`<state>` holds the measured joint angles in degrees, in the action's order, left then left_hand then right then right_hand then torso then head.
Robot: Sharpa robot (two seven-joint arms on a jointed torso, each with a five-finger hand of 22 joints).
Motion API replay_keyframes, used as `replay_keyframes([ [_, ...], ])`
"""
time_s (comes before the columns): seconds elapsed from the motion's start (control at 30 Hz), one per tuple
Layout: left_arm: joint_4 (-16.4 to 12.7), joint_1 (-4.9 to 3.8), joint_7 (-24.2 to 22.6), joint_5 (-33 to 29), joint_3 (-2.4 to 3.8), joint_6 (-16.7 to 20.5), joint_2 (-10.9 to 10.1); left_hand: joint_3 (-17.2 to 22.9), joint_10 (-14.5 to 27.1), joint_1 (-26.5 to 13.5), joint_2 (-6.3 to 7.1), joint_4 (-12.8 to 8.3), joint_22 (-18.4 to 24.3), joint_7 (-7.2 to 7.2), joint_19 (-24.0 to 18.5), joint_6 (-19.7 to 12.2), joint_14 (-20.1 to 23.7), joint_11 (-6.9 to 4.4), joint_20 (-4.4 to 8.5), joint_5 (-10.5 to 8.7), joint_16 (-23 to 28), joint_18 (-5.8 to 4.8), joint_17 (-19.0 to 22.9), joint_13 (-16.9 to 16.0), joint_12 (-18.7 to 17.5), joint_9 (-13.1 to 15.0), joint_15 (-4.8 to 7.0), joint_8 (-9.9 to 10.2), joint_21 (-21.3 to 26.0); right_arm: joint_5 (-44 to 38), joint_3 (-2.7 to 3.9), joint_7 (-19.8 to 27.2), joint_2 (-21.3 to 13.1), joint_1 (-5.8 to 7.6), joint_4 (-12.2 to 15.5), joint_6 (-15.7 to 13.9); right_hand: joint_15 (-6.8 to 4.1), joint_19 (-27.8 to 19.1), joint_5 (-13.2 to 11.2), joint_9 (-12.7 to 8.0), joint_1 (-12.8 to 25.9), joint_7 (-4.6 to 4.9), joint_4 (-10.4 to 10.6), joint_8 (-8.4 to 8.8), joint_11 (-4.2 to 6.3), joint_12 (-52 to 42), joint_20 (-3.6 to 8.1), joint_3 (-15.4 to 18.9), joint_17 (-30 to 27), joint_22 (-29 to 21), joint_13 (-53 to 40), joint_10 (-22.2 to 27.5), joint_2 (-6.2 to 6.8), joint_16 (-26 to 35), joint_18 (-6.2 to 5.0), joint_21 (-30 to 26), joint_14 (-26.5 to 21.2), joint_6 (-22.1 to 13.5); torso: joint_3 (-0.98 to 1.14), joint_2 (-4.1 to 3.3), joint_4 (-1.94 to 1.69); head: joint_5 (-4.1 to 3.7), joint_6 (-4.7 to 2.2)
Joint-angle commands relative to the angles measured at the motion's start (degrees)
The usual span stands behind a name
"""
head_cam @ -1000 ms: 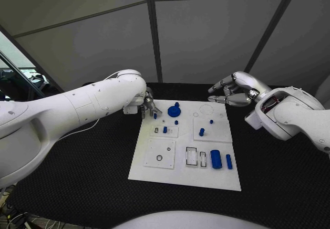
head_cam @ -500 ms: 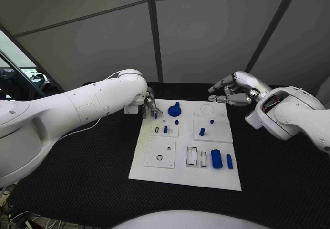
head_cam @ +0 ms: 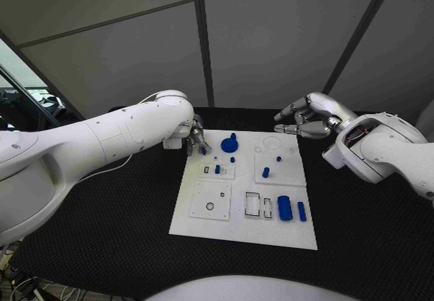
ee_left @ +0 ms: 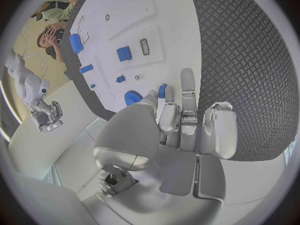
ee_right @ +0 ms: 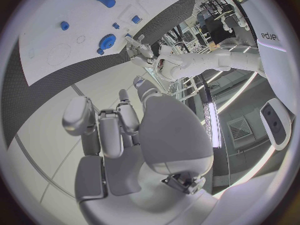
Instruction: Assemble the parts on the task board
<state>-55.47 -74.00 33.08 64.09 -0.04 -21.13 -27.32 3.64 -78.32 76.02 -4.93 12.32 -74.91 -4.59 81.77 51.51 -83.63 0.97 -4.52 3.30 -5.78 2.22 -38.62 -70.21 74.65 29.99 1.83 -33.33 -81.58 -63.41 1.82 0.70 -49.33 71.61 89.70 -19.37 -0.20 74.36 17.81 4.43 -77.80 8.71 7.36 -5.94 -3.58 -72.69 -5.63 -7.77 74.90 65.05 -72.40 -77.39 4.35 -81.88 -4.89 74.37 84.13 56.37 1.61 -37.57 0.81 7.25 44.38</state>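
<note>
Black tabletop (head_cam: 108, 213) carried the task board (head_cam: 244, 235) centrally. Left hand (head_cam: 194, 141) pinched a small blue part (ee_left: 162, 90) at the board's far-left corner; right hand (head_cam: 307, 122) hovered curled, holding nothing. Recommendation: align part squarely over its socket before pressing.

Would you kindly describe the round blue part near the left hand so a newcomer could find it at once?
Start at the white task board on the black table and go to its far edge, beside the left hand. The round blue part sits there: a wide disc with a stub, unlike the slim blue pegs nearby.
</note>
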Motion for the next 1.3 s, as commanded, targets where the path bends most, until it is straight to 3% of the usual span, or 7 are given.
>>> replay_keyframes([
  [0.03,-0.1,-0.07,-1.2,-0.5,0.02,0.6,0.0,2.1,-0.1,2.5,-1.16,-1.7,-3.3,0.26,0.1,-0.1,0.0,-0.40,-0.08,-0.22,0.2,0.91,-0.1,0.0,0.1,-0.3,-0.12,0.5,0.2,-0.2,0.05,0.4,0.1,0.13,0.0,-0.3,-0.36,-0.2,0.2,0.0,0.2,0.03,0.4,0.33,-0.12,0.1,-0.13,0.1,1.5,0.0,-0.1,0.2,-0.27,0.4,-0.56,-0.2,2.8,0.1,-0.01,0.00,0.01,-0.03,0.04],
  [0.2,-0.1,-0.07,-1.9,-1.8,0.01,2.2,-0.1,6.7,0.0,4.6,-1.93,-3.8,-3.4,0.16,0.1,-0.7,0.0,-0.36,0.02,-0.43,0.3,0.88,-0.1,0.0,0.0,-0.7,-0.13,0.6,0.2,-0.2,0.05,0.3,0.0,0.13,-0.1,-0.2,-0.36,-0.2,0.2,0.0,0.2,0.03,0.4,0.33,-0.12,0.1,-0.13,0.1,1.5,0.0,-0.1,0.2,-0.27,0.4,-0.56,-0.2,2.8,0.1,0.01,0.03,0.05,0.01,0.07],
  [0.5,-2.0,-0.06,-2.9,-4.7,0.02,4.7,-1.8,14.4,-0.1,2.8,0.25,-5.3,-3.6,0.09,0.1,-0.9,-0.1,-0.32,0.01,-0.48,0.4,0.89,-0.2,0.2,-0.1,-0.4,-0.15,-0.3,0.3,-0.2,0.05,0.3,0.0,0.13,-0.2,0.0,-0.37,-0.1,0.3,0.0,0.2,0.01,0.4,0.31,-0.11,0.0,-0.13,0.1,1.5,0.0,-0.2,0.1,-0.30,0.3,-0.54,-0.1,2.8,0.1,0.02,0.05,-0.03,0.08,0.20],
  [0.57,-3.4,-0.06,-2.8,-5.2,0.02,5.3,-2.8,18.0,-0.2,1.0,1.65,-5.6,-3.7,0.08,0.1,-1.0,-0.2,-0.27,0.01,-0.49,0.4,0.90,-0.2,0.2,0.0,-0.2,-0.13,-0.9,0.3,-0.2,0.05,0.2,0.0,0.13,-0.3,0.0,-0.37,-0.1,0.3,0.0,0.2,0.01,0.4,0.31,-0.11,0.0,-0.13,0.1,1.5,0.0,-0.2,0.1,-0.30,0.3,-0.54,-0.1,2.8,0.1,0.01,0.05,-0.08,0.00,0.20],
  [0.93,-16.6,0.09,-1.4,-4.3,-0.04,11.1,-10.8,25.5,-0.5,-2.7,4.33,-7.0,-3.9,0.28,0.3,-1.0,-0.3,-0.46,0.06,-0.42,0.5,0.86,-0.3,0.3,0.0,0.4,-0.05,-2.5,0.4,-0.2,0.05,0.2,-0.2,0.13,-0.6,0.0,-0.37,-0.2,0.3,0.0,0.2,0.01,0.4,0.29,-0.10,0.1,-0.12,0.1,1.4,-0.1,-0.1,0.2,-0.29,0.4,-0.57,-0.2,2.8,0.2,0.00,0.17,-0.23,0.28,0.29],
  [1.13,-22.1,0.87,-0.8,-4.1,-0.09,14.2,-14.1,28.0,-0.8,-3.8,5.33,-7.6,-4.3,0.36,0.6,-1.0,-0.4,-0.58,0.12,-0.43,0.5,0.78,-0.3,0.1,0.1,0.6,-0.01,-3.1,0.2,-0.2,0.05,0.2,-0.2,0.13,-0.8,0.0,-0.37,-0.2,0.3,0.0,0.2,0.01,0.4,0.29,-0.10,0.1,-0.12,0.1,1.4,-0.1,-0.1,0.2,-0.29,0.4,-0.57,-0.2,2.8,0.2,0.00,0.30,-0.36,0.47,0.33],
  [1.3,-24.5,1.94,-0.3,-3.4,-0.14,15.0,-15.2,29.3,-1.0,-4.5,5.81,-7.9,-4.5,0.39,0.7,-1.0,-0.4,-0.62,0.14,-0.44,0.5,0.74,-0.3,0.0,0.3,0.7,0.02,-3.5,0.0,-0.2,0.04,0.3,0.0,0.12,-0.9,0.1,-0.37,-0.2,0.3,0.0,0.2,0.01,0.4,0.29,-0.10,0.1,-0.12,0.1,1.4,-0.1,-0.1,0.2,-0.29,0.4,-0.57,-0.2,2.8,0.2,0.01,0.28,-0.32,0.64,0.39],
])
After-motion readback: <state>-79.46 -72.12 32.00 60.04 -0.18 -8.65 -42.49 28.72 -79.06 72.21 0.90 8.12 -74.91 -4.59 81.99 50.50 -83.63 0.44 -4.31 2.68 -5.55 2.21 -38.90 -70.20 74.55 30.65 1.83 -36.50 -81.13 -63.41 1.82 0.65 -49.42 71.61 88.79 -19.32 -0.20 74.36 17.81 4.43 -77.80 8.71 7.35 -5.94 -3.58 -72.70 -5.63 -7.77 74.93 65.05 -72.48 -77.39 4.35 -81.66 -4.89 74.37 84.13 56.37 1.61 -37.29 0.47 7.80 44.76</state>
